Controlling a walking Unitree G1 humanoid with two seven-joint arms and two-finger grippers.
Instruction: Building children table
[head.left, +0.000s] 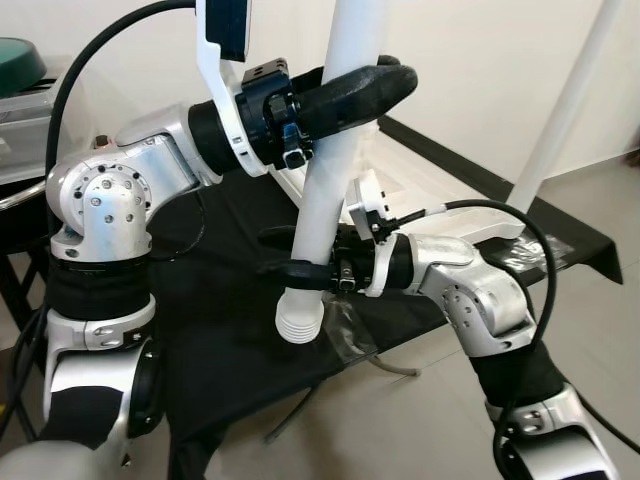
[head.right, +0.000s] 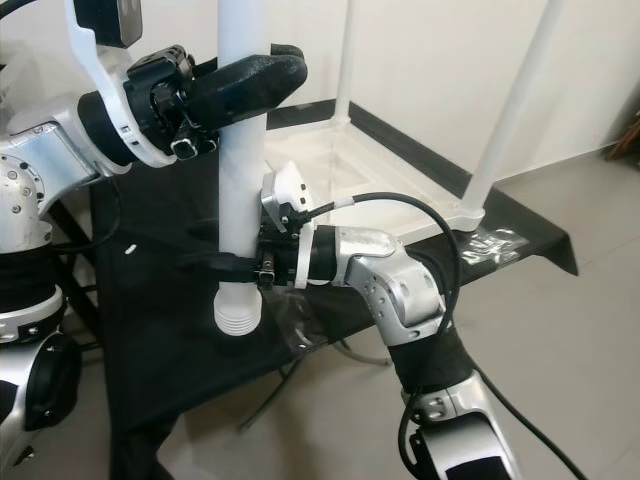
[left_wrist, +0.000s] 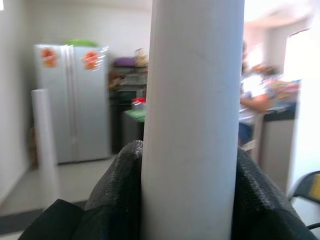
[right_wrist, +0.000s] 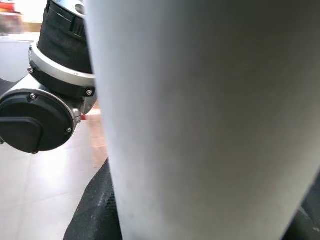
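- Leg (head.left: 330, 180), white and tubular, one held nearly upright over the black cloth (head.left: 230, 330), its ribbed threaded end (head.left: 299, 325) pointing down.
- Two more white legs (head.right: 505, 120) stand upright on the upturned white tabletop (head.right: 400, 170) behind, so three legs in all.
- Left gripper (head.left: 375, 85) is clamped round the held leg high up, its forearm reaching level across from the left.
- Right gripper (head.right: 225, 265) is clamped round the same leg low down, just above the thread, elbow bent below.

Head stereo pair downward over both arms; wrist cameras tight against the shared white leg (head.left: 335, 170).
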